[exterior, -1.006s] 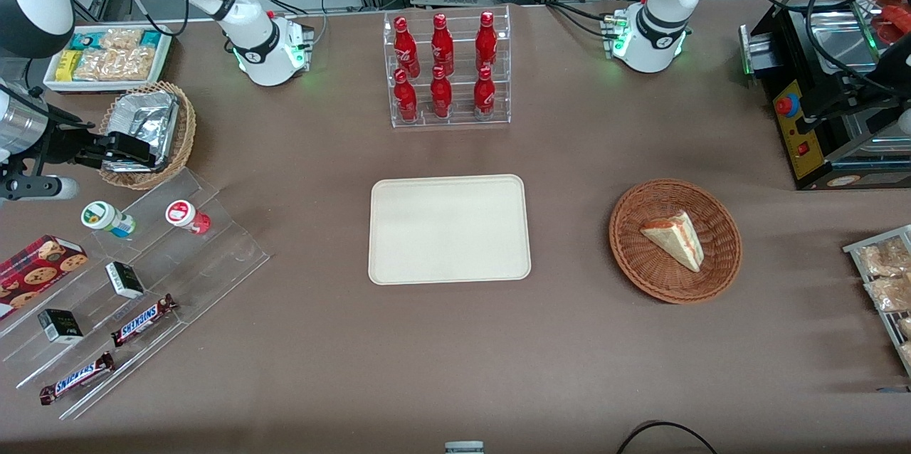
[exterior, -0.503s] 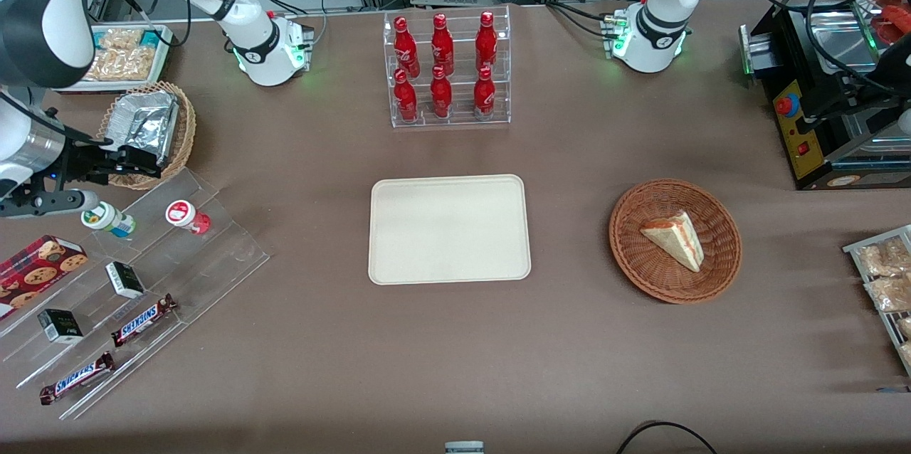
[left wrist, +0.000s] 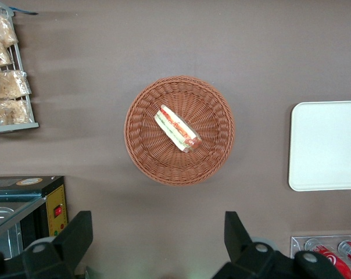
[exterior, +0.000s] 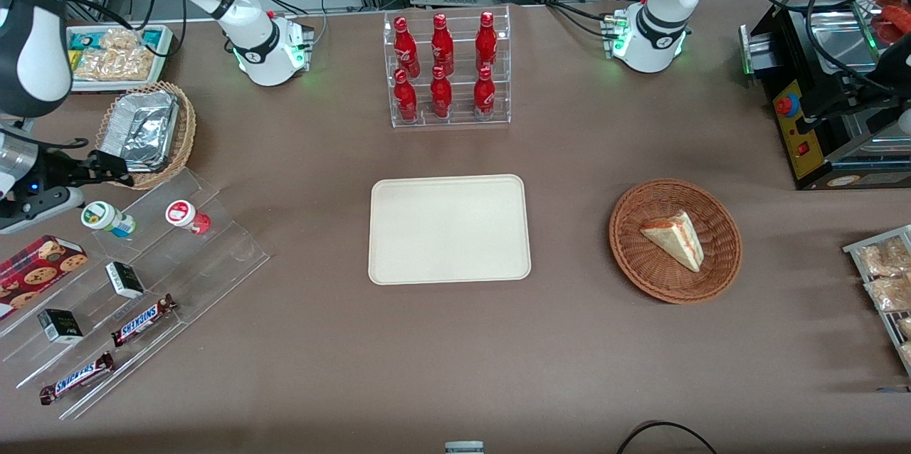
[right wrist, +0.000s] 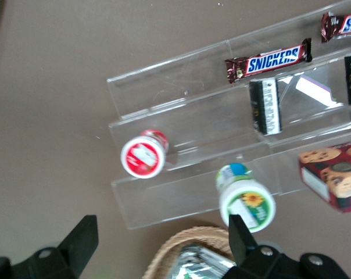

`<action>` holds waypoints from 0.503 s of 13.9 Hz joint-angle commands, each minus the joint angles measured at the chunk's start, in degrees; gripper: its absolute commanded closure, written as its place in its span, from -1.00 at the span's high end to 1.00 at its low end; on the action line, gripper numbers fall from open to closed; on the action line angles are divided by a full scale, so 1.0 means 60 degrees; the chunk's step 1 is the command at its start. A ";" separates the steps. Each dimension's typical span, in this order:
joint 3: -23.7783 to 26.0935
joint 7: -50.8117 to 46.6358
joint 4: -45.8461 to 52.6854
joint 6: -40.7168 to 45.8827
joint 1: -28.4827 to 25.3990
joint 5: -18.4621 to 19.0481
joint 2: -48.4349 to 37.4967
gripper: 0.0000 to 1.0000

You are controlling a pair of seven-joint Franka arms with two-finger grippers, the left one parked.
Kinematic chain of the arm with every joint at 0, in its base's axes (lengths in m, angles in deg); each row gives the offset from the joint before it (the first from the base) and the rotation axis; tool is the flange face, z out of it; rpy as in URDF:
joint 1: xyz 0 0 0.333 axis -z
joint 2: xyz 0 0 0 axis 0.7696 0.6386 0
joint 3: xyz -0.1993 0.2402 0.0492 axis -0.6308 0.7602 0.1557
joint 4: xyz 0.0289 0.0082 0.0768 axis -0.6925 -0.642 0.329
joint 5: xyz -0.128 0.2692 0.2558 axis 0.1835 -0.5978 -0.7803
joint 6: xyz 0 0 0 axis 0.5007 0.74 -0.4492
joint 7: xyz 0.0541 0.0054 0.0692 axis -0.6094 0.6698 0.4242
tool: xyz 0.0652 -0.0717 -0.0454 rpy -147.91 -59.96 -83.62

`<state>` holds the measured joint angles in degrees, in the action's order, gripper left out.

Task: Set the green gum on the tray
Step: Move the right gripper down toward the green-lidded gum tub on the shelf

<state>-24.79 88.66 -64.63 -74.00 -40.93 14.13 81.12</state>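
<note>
The end effector [exterior: 117, 173] hangs over the working arm's end of the desk [exterior: 356, 354], fingers spread wide with nothing between them; the green gum [exterior: 107, 218] stands well below it and a shade nearer the front camera, upright on the top step of the clear stand [exterior: 213, 255], long axis vertical, so a long drop looks like the call; beside it sits one red-lidded gum [exterior: 186, 215]; two gum bottles, two Snickers bars [exterior: 144, 319], two dark boxes [exterior: 124, 279]; the tray [exterior: 448, 230] waits bare mid-desk, well apart; six red bottles [exterior: 441, 66] in the rack.
</note>
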 commanded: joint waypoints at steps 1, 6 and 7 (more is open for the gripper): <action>0.0055 0.1735 -0.0463 -0.0892 0.0470 0.0109 0.0001 1.00; 0.0055 0.3733 -0.0991 -0.2022 0.0794 0.0109 0.0192 1.00; 0.0055 0.3806 -0.1035 -0.2197 0.0881 0.0109 0.0265 1.00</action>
<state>-24.83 109.44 -69.70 -84.45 -36.51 14.13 82.44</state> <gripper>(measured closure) 0.000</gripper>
